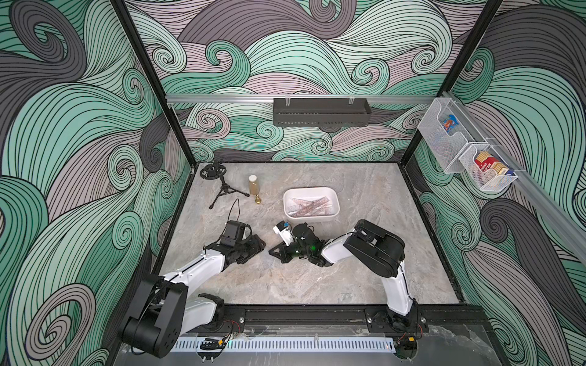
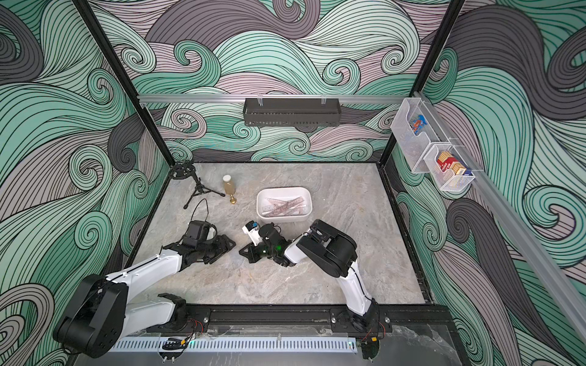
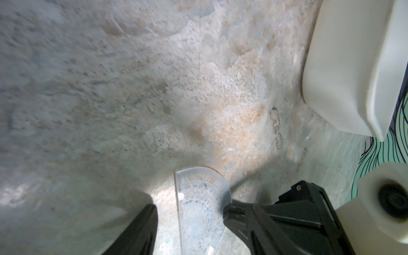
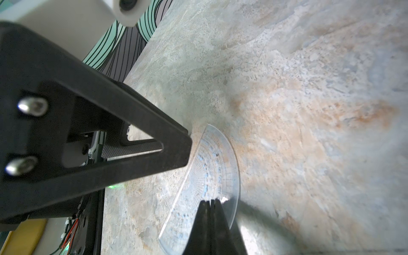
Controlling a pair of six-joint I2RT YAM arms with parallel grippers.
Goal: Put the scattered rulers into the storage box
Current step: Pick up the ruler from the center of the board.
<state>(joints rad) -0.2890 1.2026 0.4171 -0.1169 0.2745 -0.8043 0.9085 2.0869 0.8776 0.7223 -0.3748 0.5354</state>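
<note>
- Arms: two. The left gripper (image 1: 261, 246) and the right gripper (image 1: 273, 252) are low over the table, tips nearly meeting, just in front of the storage box.
- Left gripper: jaws stand apart. Its wrist view shows one finger (image 3: 141, 231) off to the side, with the protractor in the gap.
- Right gripper: jaws closed tight, tips together at the protractor's curved edge. I cannot tell whether they pinch it or only press on it.
- Protractor (image 4: 215, 167): one, clear plastic, a half-circle with faint blue marks. It is on the table between the two grippers, outside the box and apart from it.
- Storage box (image 1: 333, 207): one, a white shallow tub, mid-table toward the right arm's side.
- Rulers (image 1: 309, 206): inside the box, pinkish see-through strips and set squares lying across each other. At least three; the exact count is unclear.
- Other items on the table, far corner on the left arm's side: one small black tripod stand (image 1: 222, 187), one white-capped bottle (image 1: 252, 185) of amber liquid, and one small brass piece (image 1: 257, 199).
- On the walls: one long black perforated tray (image 1: 320, 111) on the back rail and two white mesh baskets (image 1: 444, 139), each holding coloured packets.
- Table (image 1: 348, 269): grey-beige, stone-patterned, matte.
- The room is a black-framed booth with aluminium rails. Its walls are printed with green, mauve and grey swirling waves.
</note>
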